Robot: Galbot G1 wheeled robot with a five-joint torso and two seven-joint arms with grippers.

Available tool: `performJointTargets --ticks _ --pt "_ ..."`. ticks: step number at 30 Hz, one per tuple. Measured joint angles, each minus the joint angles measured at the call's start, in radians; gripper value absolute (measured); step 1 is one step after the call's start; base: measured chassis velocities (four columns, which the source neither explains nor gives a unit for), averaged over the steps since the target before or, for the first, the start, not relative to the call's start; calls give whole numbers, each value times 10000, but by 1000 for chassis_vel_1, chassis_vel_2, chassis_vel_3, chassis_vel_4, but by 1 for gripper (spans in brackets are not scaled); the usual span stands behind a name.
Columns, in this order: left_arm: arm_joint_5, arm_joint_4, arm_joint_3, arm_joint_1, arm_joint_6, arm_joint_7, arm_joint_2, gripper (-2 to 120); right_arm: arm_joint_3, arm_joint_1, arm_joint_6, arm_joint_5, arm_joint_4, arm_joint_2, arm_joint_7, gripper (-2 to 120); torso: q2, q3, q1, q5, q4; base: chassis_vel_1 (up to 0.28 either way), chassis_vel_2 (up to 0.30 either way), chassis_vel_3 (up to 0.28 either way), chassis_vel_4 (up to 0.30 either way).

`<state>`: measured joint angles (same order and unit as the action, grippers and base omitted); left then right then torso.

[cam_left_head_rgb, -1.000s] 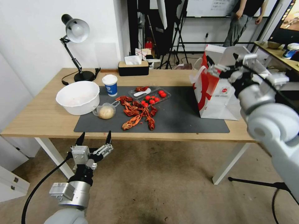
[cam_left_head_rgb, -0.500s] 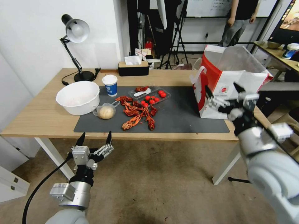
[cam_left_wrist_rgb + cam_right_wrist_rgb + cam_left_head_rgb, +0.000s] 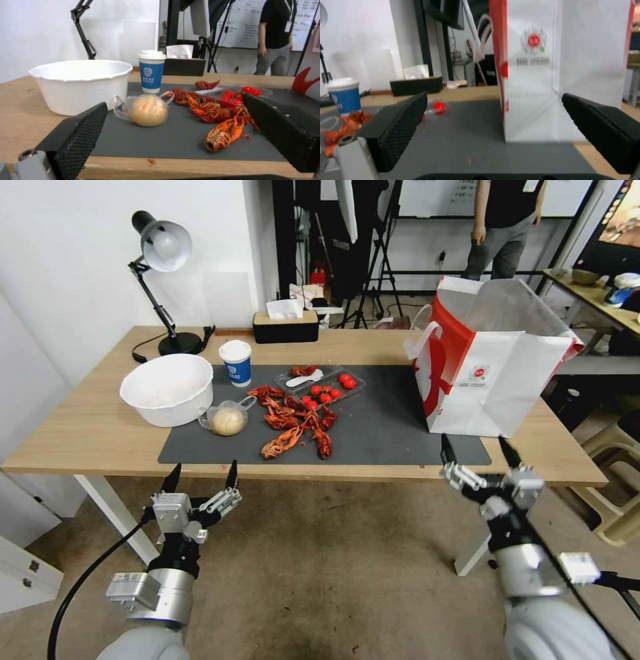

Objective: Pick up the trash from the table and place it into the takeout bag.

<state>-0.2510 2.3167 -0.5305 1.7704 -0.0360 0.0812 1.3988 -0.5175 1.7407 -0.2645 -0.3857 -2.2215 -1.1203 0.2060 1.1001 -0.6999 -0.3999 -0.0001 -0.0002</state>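
Note:
On the table [image 3: 80, 437] with its dark grey mat [image 3: 380, 430], a blue-and-white lidded paper cup [image 3: 235, 361] [image 3: 151, 72] stands at the mat's far left corner. Nearer lies a small clear handled cup with a beige ball [image 3: 227, 418] [image 3: 148, 113]. The white takeout bag [image 3: 487, 360] [image 3: 563, 75] with red sides stands open at the mat's right end. My left gripper [image 3: 205, 467] hangs open and empty above table height just in front of the table's front edge, facing the handled cup. In front of the bag my right gripper [image 3: 473, 441] [image 3: 494, 95] is open and empty at the front edge.
A big white bowl [image 3: 167, 388] sits left of the mat. Red crayfish shells [image 3: 297, 423] and a clear tray of cherry tomatoes [image 3: 320, 382] lie mid-mat. A desk lamp [image 3: 160, 280] and a black tissue box [image 3: 285, 325] stand at the back edge.
My right arm has come down from beside the bag's top to the table's front edge, gripper still open. The left arm has not moved.

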Motion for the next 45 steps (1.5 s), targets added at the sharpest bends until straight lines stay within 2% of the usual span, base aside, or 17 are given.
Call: performJointTargets --ticks 7,23,25,26,28,29,30,31,33,34,36,42,43,45 --pt "-262 -162 -148 -168 148 165 -213 100 -25 194 -611 -38 783 -100 -594 100 0 -1 -1 1 3 0 0 0 0" --pt "-965 -442 -143 -624 287 241 -671 100 143 -43 -542 -64 1003 -21 -684 100 -1 -1 -1 0 4 0 0 0 0" --pt "-1685 -709 -53 -942 139 397 -985 100 192 -174 -391 3 1055 30 -685 100 -1 -1 -1 0 3 0 0 0 0" --pt "-1685 -709 -53 -942 139 397 -985 100 192 -174 -391 3 1055 30 -685 100 -1 -1 -1 0 3 0 0 0 0" --pt "-2979 -1387 211 -1699 -13 680 -1751 100 209 -200 -287 132 1061 71 -682 100 -2 -2 -1 -3 1 0 0 0 0" --pt "-3309 -1856 283 -2250 -79 696 -2219 100 231 -166 -224 262 970 72 -663 100 -2 -2 -1 -1 0 0 0 0 0" --pt "-3309 -1856 283 -2250 -79 696 -2219 100 231 -166 -224 262 970 72 -663 100 -2 -2 -1 -1 0 0 0 0 0" --pt "-3488 -2109 354 -2614 -94 757 -2527 100 244 -144 -136 374 899 59 -615 100 -2 -2 -2 -6 0 0 0 0 0" --pt "-3990 -2439 612 -3293 173 1353 -3175 100 272 -237 181 530 819 27 -366 100 -2 -2 -1 1 -1 0 0 0 0" --pt "-3990 -2439 612 -3293 173 1353 -3175 100 272 -237 181 530 819 27 -366 100 -2 -2 -1 1 -1 0 0 0 0" --pt "-4259 -2695 903 -3852 468 1719 -3656 100 282 -469 447 637 733 27 -104 100 -2 -3 -1 1 4 0 0 0 0" --pt "-4621 -2880 1324 -4562 1205 2353 -3917 100 286 -544 614 743 689 -90 73 100 -2 -3 -2 -1 2 0 0 0 0" --pt "-4844 -2880 1495 -4944 1847 2596 -3930 100 285 -488 629 834 719 -188 99 100 -2 -3 -2 1 3 0 0 0 0" --pt "-4925 -3055 1804 -5593 2408 2825 -3944 100 286 -389 636 952 743 -328 104 100 -2 -2 -2 1 1 0 0 0 0"
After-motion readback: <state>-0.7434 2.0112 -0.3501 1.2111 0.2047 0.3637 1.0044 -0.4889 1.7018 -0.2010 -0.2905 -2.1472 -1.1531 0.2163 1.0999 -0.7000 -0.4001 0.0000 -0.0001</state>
